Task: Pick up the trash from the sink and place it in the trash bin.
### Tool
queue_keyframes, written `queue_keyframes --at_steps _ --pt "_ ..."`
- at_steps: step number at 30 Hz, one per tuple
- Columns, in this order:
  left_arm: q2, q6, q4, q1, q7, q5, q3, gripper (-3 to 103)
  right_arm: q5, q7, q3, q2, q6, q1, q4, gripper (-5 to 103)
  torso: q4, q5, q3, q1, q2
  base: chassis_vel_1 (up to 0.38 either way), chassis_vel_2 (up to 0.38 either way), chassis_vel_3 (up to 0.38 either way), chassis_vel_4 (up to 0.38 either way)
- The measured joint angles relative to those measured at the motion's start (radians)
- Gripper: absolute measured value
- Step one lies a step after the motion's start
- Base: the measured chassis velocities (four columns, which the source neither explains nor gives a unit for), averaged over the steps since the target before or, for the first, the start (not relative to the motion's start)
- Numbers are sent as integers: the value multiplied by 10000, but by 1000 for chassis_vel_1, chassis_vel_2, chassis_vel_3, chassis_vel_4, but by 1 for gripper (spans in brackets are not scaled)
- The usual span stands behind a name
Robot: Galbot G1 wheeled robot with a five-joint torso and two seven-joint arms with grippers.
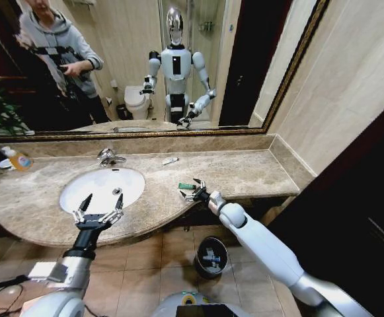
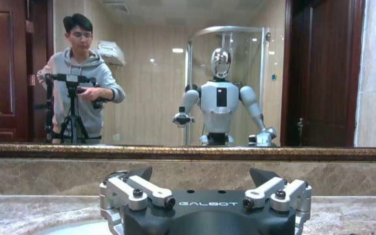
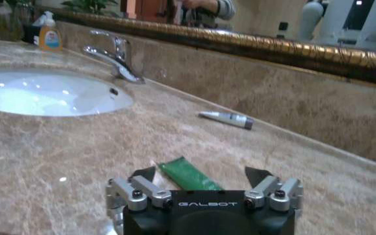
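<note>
From my head camera I look down on a beige-brown marble counter with a white oval sink set in at about 9 o'clock of the frame's centre. A chrome faucet stands at the sink's 12 o'clock, against the back ledge below a wide mirror.

My right pincer hovers low over the counter's front edge, at roughly 3 o'clock from the sink. Its fingers are spread apart and grasp nothing. A green packet lies flat on the counter right at those fingertips; in my right wrist camera the green packet sits just ahead of the right pincer, between its two spread fingers, and I cannot tell whether they touch it.

A small white tube lies on the counter near the back ledge, at about 12 o'clock from the right pincer and well apart from it. In the right wrist camera the same white tube lies beyond the packet, with a dark cap on one end.

My left pincer hangs over the sink's front rim, at the basin's 6 o'clock, fingers released and wide, holding nothing.

The black trash bin stands on the tiled floor below the counter's edge, at 6 o'clock from the right pincer. Small pale items already lie inside it.

A bottle with an orange label stands on the counter at the far left, about 10 o'clock from the sink.
</note>
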Motion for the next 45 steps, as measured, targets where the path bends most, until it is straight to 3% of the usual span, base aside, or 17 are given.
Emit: queue_keyframes --at_steps 4,7,9,13,16,18,27,34,36,39,45 --pt "0 0 0 0 0 0 1 100 85 -46 -16 -29 7 -14 -67 79 0 0 0 -1 1 0 0 0 0" --pt "0 0 0 0 0 0 0 100 97 -90 -13 -32 7 -29 -87 62 0 0 -1 -1 1 0 0 0 0" --pt "0 0 0 0 0 0 0 100 96 -104 -14 -31 7 -35 -90 62 0 0 0 -1 1 0 0 0 0" --pt "0 0 0 0 0 0 0 100 94 -103 -11 14 -9 -73 -82 41 0 1 -1 -1 1 0 0 0 0" --pt "0 0 0 0 0 0 0 100 90 -98 -6 15 -26 -102 -48 35 0 0 -1 -1 1 0 0 0 0" --pt "0 0 0 0 0 0 0 100 87 -94 24 -19 -40 -169 37 25 0 1 -1 -1 1 0 0 0 0" --pt "0 0 0 0 0 0 0 100 116 -70 347 -208 -64 -566 457 20 1 2 -1 -1 1 0 0 0 0" --pt "0 0 1 0 0 0 0 100 712 100 1609 -892 -4 -1917 2058 20 -1 4 -1 -1 1 0 0 0 0" --pt "0 0 0 0 5 0 1 100 1057 372 2153 -1477 134 -2693 2927 20 1 4 -2 -1 1 0 0 0 0" --pt "0 0 0 0 0 0 0 100 1165 609 2998 -1724 207 -3719 3663 20 2 0 -2 -1 2 0 0 0 0" --pt "0 0 0 0 1 0 0 100 1170 762 5142 -1277 268 -7019 4893 20 -3 2 -3 -3 3 0 0 0 0"
